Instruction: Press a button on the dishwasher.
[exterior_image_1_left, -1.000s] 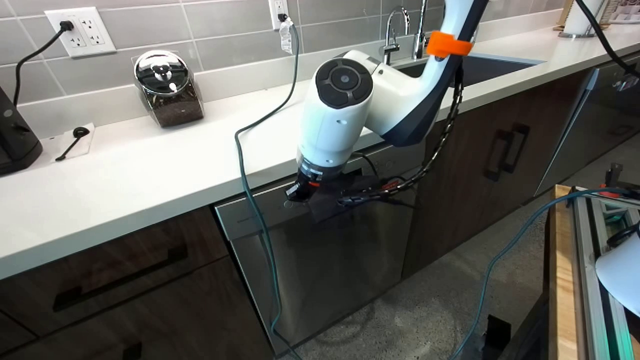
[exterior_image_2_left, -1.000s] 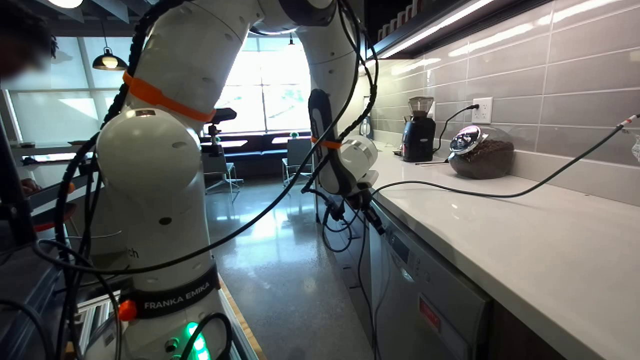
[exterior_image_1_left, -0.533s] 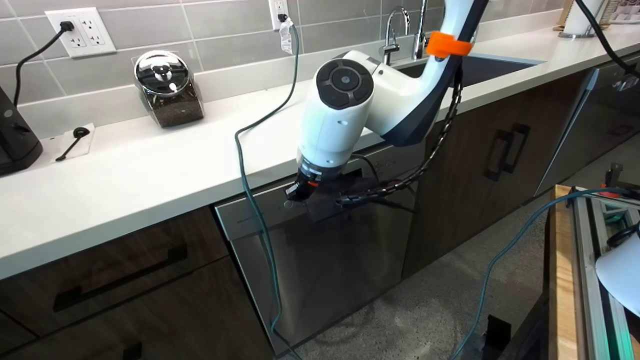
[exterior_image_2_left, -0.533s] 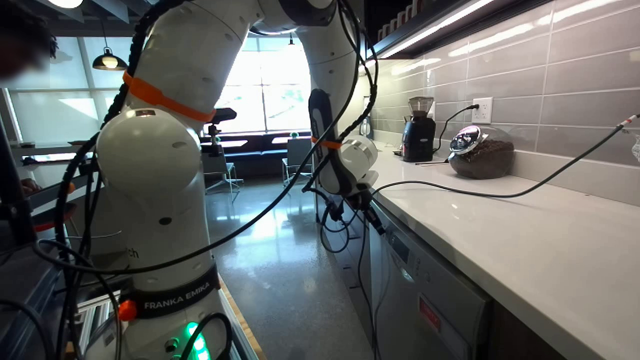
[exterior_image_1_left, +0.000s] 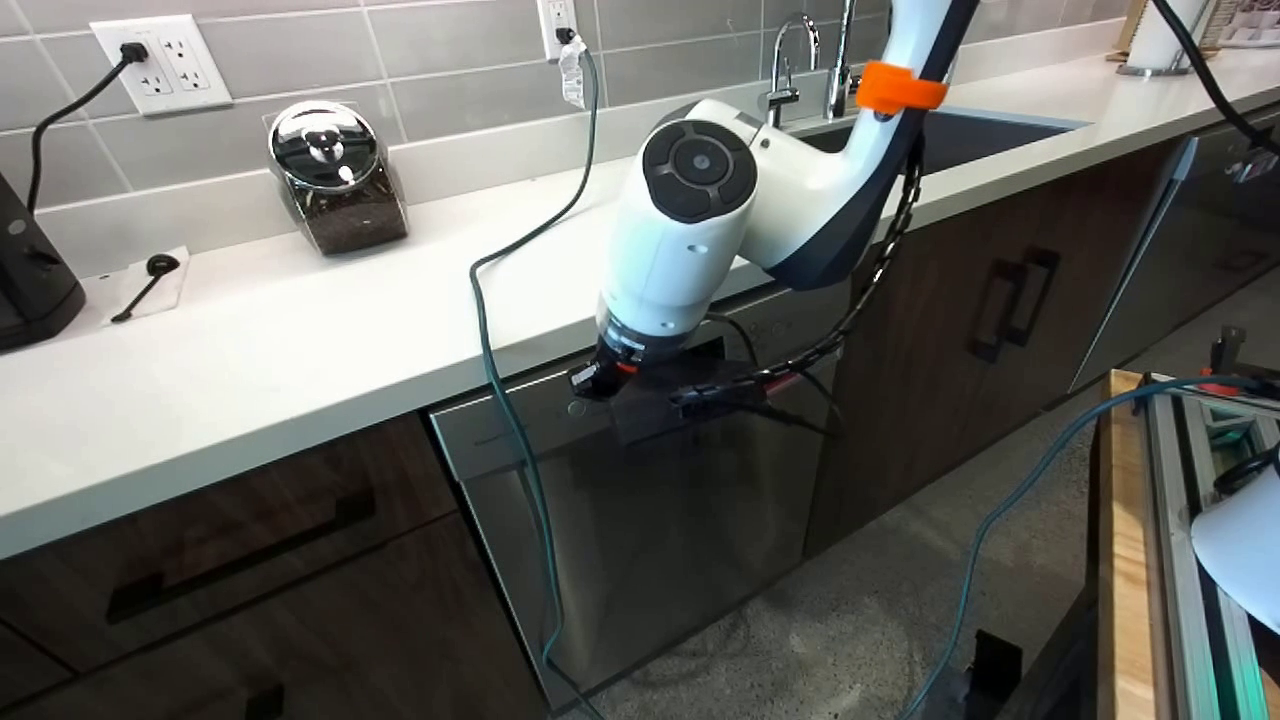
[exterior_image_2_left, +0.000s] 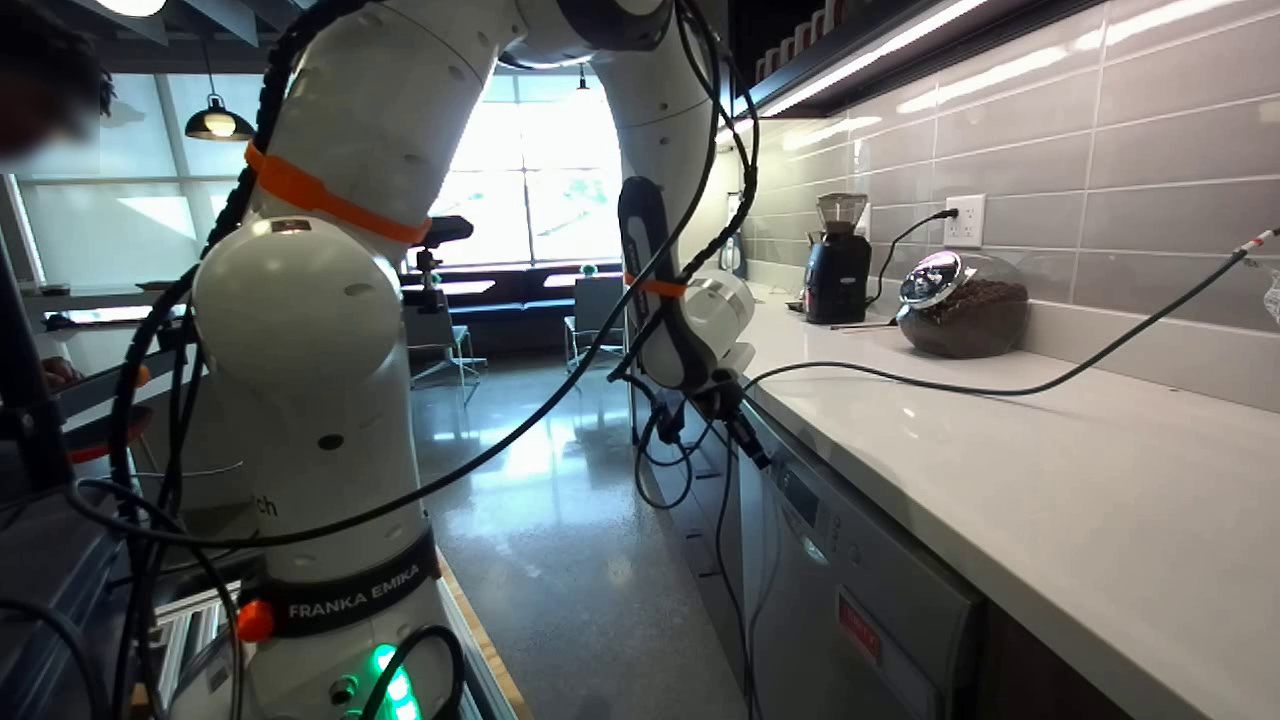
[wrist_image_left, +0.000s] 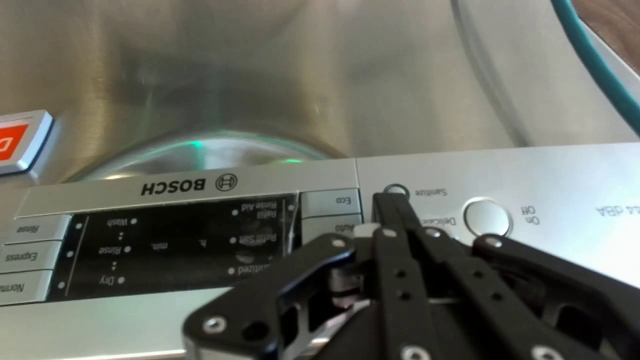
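White, the bench (exterior_image_1_left: 250, 350) ran above the steel-fronted dishwasher (exterior_image_1_left: 650, 530). The pincer (wrist_image_left: 394, 201), closed and empty, partly masked the Sanitize button (wrist_image_left: 397, 188); contact was unclear. Alignment or pressing was apparently in hand; the next move called for straight inward pressure.

- Brushed silver steel fronts the dishwasher (exterior_image_1_left: 640, 545), its black display (wrist_image_left: 182, 250) printed with pale lettering (wrist_image_left: 117, 222).
- A round silver button (wrist_image_left: 486, 217) matches the control strip (wrist_image_left: 560, 175), while a red label (wrist_image_left: 12, 142) wears a pale border.
- Solid black marks the gripper (wrist_image_left: 395, 200), studded with silver screws (wrist_image_left: 215, 325).
- White with dark accents clothes the robot arm (exterior_image_2_left: 295, 300), ringed by 2 orange bands (exterior_image_2_left: 335, 206), with lights (exterior_image_2_left: 397, 685) glowing green.
- Grey tiles (exterior_image_1_left: 470, 60) form a pale-lined grid; the countertop (exterior_image_1_left: 300, 330) is plain white.
- Dark brown wood grain streaks the cabinet doors (exterior_image_1_left: 910, 400), set with black handles (exterior_image_1_left: 250, 557).
- Chrome tops a clear jar (exterior_image_2_left: 990, 265) of dark brown contents (exterior_image_2_left: 975, 320); a cable (wrist_image_left: 592, 62) shows teal.
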